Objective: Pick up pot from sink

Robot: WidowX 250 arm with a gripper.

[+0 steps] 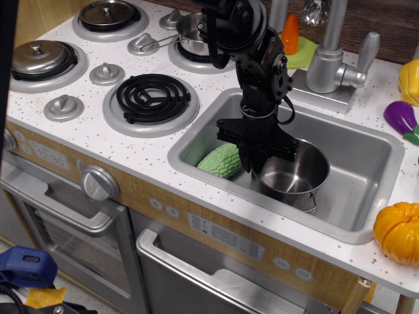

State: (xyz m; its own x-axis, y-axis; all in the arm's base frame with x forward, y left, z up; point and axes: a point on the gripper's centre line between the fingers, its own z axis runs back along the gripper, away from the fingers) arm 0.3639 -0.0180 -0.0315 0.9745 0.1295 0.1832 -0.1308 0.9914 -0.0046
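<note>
Green gourd (220,161), orange pumpkin (397,232)

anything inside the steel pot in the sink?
Visible interior of the small shiny stainless-steel pot looks empty: bare metal floor and wall. The black pincer at its left rim hides that edge of the inside.

Glossy steel pot (292,175) in a matt silver-grey sink (366,216).
</note>
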